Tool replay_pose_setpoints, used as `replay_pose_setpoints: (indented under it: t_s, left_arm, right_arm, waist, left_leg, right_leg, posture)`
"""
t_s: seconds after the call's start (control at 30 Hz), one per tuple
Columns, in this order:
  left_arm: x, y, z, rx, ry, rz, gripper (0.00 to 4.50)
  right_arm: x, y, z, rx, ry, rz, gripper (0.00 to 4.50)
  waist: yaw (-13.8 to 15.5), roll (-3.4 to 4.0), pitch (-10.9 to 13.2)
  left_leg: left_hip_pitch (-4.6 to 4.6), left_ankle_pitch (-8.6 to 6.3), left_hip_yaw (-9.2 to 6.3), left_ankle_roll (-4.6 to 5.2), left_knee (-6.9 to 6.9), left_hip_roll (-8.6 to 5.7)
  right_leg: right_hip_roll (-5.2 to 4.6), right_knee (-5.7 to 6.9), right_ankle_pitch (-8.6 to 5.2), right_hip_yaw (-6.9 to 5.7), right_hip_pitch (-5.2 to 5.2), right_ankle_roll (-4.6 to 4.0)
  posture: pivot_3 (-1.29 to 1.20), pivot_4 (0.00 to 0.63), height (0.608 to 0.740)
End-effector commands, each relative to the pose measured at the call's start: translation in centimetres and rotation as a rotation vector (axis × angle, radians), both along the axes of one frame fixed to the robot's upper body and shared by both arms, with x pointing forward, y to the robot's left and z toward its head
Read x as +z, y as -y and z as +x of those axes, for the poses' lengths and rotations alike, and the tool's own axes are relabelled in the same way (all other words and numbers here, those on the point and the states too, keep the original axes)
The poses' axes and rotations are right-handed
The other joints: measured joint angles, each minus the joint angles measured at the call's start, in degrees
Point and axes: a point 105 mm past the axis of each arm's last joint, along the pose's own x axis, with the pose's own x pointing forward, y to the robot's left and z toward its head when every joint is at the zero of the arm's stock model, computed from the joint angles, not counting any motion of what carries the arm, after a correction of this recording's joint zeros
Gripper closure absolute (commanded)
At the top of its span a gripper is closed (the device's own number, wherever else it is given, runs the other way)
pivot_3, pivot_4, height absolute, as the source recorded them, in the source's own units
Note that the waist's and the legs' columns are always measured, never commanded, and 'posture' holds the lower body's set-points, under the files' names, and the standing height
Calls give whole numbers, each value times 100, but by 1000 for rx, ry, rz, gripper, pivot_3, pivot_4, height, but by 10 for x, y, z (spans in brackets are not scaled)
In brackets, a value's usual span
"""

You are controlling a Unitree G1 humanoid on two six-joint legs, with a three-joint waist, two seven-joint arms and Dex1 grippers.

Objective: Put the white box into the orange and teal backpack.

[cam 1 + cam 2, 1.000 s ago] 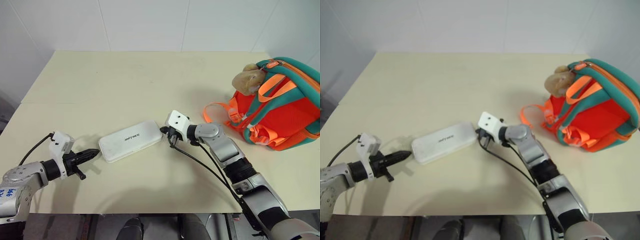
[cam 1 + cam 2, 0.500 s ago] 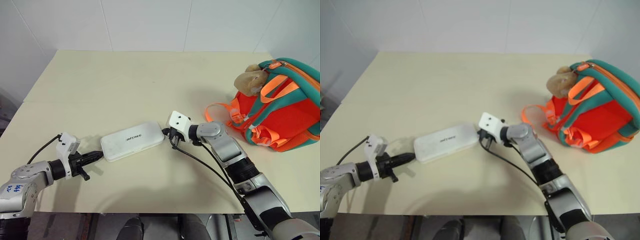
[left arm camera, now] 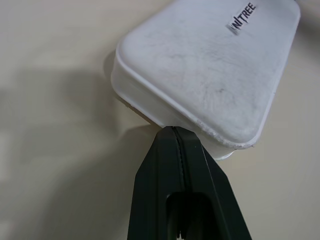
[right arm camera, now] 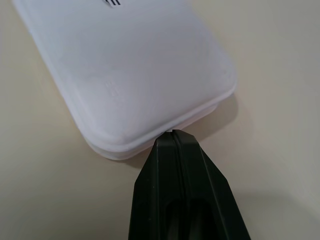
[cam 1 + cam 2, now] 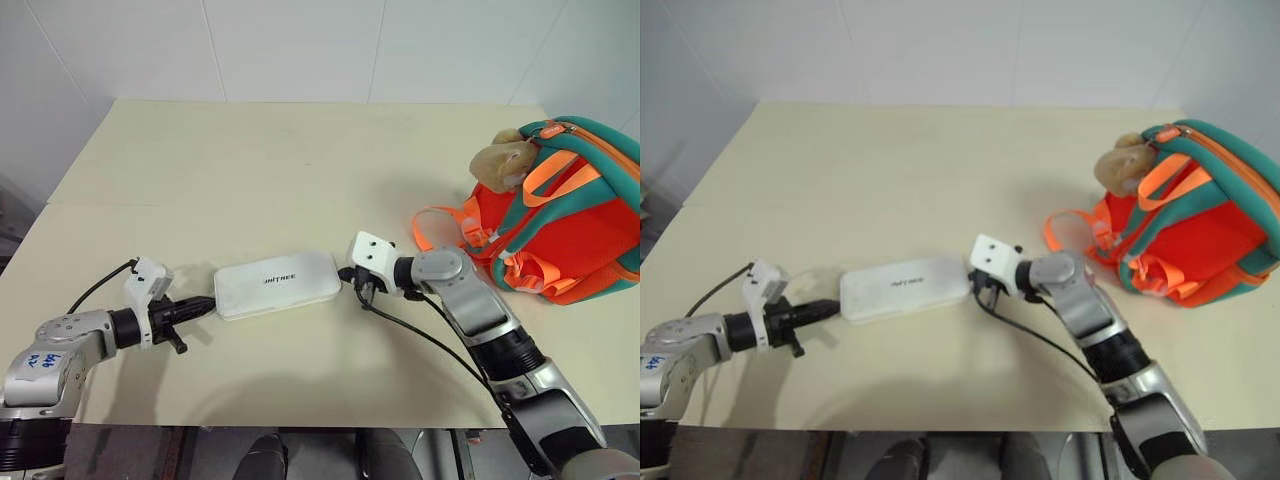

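White box (image 5: 277, 283) lies flat on the desk (image 5: 300, 160), lid up with the lettering showing, between the two grippers and well apart from the backpack (image 5: 560, 210), which sits at the desk's right side with a tan plush toy (image 5: 500, 160) at its top. Main risk, as a judgement: the box is pinched only end to end between two narrow tips, so any uneven push is likely to make it pivot or squirt out sideways, and a lift on so little contact could let one end drop back to the desk. The rounded corners give the tips little to bear on. Second risk: the backpack looks slumped and its opening cannot be made out from the head views, so a long flat box may catch on the rim or the orange straps. Left gripper (image 3: 173, 130): fingers pressed fully together, nothing between them, the joined tip against the box's short end. Right gripper (image 4: 172, 133): fingers likewise clamped together and empty, tip at the opposite short end, apparently just under the lid's lip, though true contact there is hard to confirm.
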Motion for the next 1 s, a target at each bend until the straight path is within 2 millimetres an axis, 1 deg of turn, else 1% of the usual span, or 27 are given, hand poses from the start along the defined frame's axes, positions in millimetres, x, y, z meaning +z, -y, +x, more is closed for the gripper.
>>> replay_pose_setpoints:
  t_s: [0.03,0.2,0.33,0.4,0.5,0.7,0.9,1.0]
  left_arm:
    - [11,40,-7,-207,38,-36,4500]
    - [7,48,-10,-256,18,-19,4500]
    - [4,58,-15,-310,1,-21,4500]
    - [2,64,-17,-337,-5,-22,4500]
    - [0,74,-20,-378,-17,-12,4500]
    - [-1,90,-30,-460,-39,-9,4500]
    - [-6,92,-38,-499,-73,16,4500]
    - [-7,92,-38,-507,-77,20,4500]
  right_arm:
    - [4,-35,-39,220,-48,45,4380]
    - [-3,-26,-54,235,-111,14,4380]
    - [-6,-17,-67,240,-155,-3,4380]
    - [-6,-13,-71,234,-165,-9,4380]
    - [-6,-3,-73,208,-178,-27,4380]
    - [-4,9,-75,174,-181,-43,4380]
    - [-4,14,-79,158,-193,-55,4380]
    - [-4,15,-82,156,-202,-56,4380]
  waist:
    - [1,0,0]
    - [5,-2,-1]
    - [20,-6,-3]
    - [20,-10,-6]
    - [33,-11,-7]
    - [140,-13,-8]
    - [164,-14,-8]
    - [162,-13,-8]
  left_leg:
    - [0,0,0,0,0,0]
    - [1,0,0,1,1,0]
    - [2,-1,0,2,2,-1]
    - [2,-1,0,3,3,0]
    - [2,-3,0,6,8,-2]
    - [3,-8,0,14,16,-3]
    - [1,-11,0,19,28,-4]
    - [1,-18,0,31,28,-4]
  right_leg:
    - [0,0,0,0,0,0]
    - [0,-1,0,0,1,0]
    - [-1,-4,0,0,2,0]
    - [-1,-8,0,0,3,0]
    - [-2,-9,1,0,7,1]
    - [-2,-9,2,1,10,3]
    - [-2,-11,4,1,17,7]
    - [-2,-12,4,1,18,7]
  posture:
    - [0,150,740]
    - [0,150,740]
    - [0,150,740]
    - [0,150,740]
    - [0,150,740]
    - [0,150,740]
    - [0,150,740]
    - [0,150,740]
